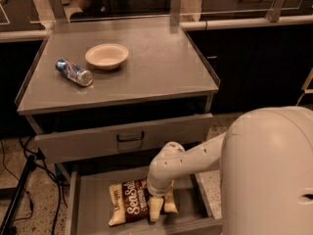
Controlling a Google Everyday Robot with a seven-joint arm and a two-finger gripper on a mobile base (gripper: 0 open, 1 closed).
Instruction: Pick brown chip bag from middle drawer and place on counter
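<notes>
Starting at the far left, dark cables (12, 168) trail down to the speckled floor beside the cabinet. Up on the counter (161, 67) a small blue-silver can (73, 72) lies on its side near the left rim, and just right of it sits a shallow cream bowl (106, 56), upright, not touching the can. The rest of that steel top is bare grey.

Below it, the upper drawer front (88, 143) with the dark loop handle (130, 137) sticks out a little. Under that, the middle drawer (93, 199) is pulled well out, and the brown chip bag (131, 203) lies flat on its floor, roughly centre, white script facing up, tilted a bit.

The gripper (163, 210) is down in the drawer, right on the bag's right end and touching it. Honestly can't tell if it's clamped onto the bag or only resting on it. The white arm (195, 156) runs up and right to the big rounded robot body (269, 175) filling the lower right corner.
</notes>
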